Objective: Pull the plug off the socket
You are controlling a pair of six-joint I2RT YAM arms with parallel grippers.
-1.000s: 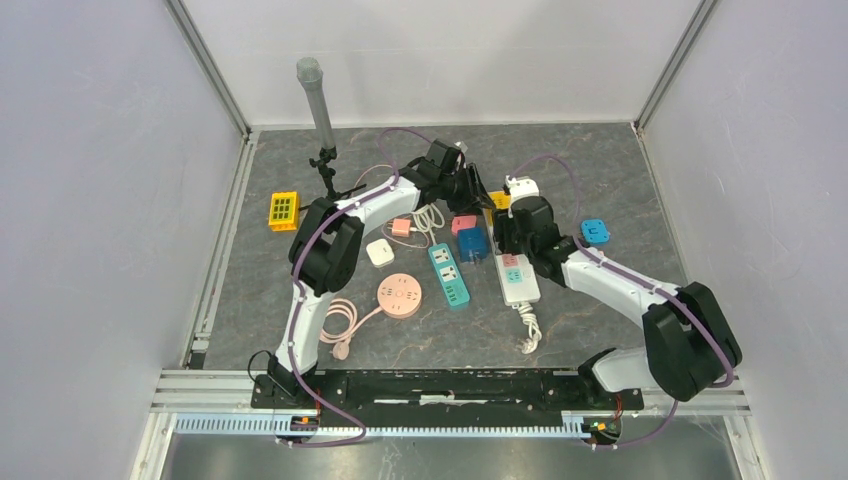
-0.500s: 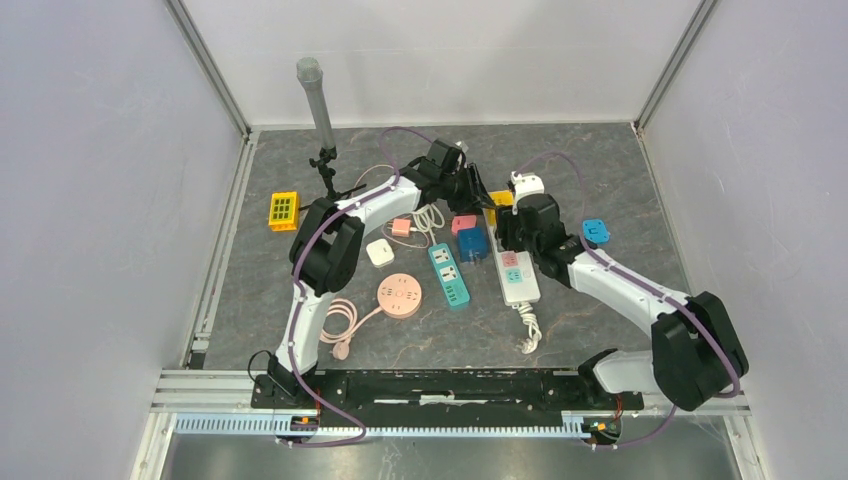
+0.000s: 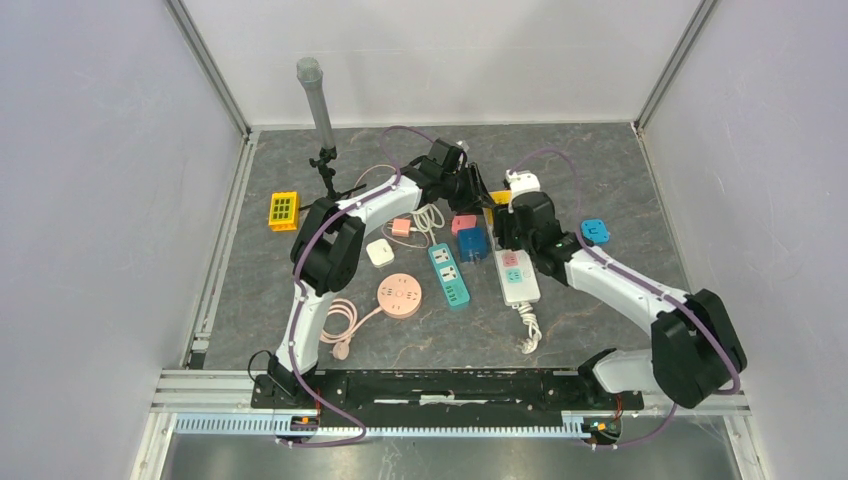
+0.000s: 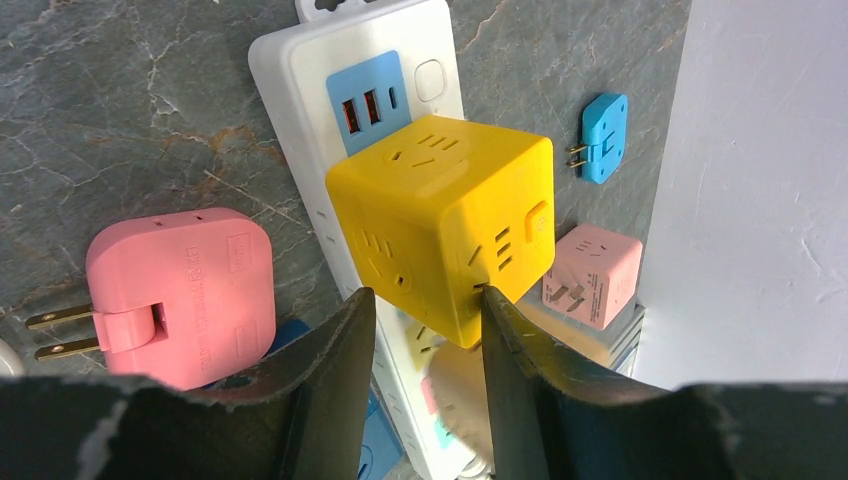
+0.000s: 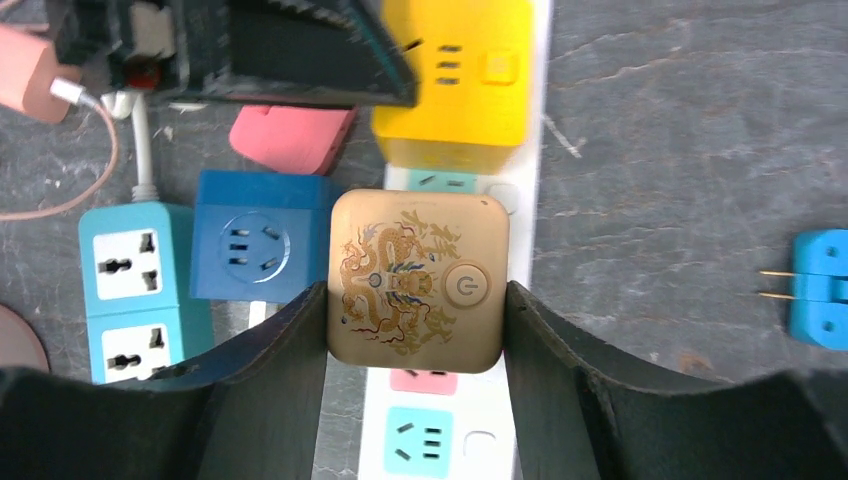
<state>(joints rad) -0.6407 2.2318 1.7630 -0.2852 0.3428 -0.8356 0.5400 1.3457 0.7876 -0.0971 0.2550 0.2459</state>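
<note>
The right gripper [image 5: 415, 300] is clamping its fingers against both sides of a gold square plug with a dragon design [image 5: 415, 270], held just above a long white plastic power strip [image 4: 290, 90]. Alongside, the left gripper [image 4: 422, 300] is pinching a yellow plastic cube adapter [image 4: 440, 220] plugged into that strip.

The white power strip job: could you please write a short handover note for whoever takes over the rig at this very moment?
Left pincer: closed on the lower corner of the yellow cube adapter, which sits plugged into the white power strip.
Right pincer: closed on both sides of the gold adapter, over the same strip, right beside the yellow one.
Done: both grips are set.
Left: the yellow adapter is not yet pulled free. The gold one has lifted. Probably pull one straight off while the other arm steadies the strip.
</note>
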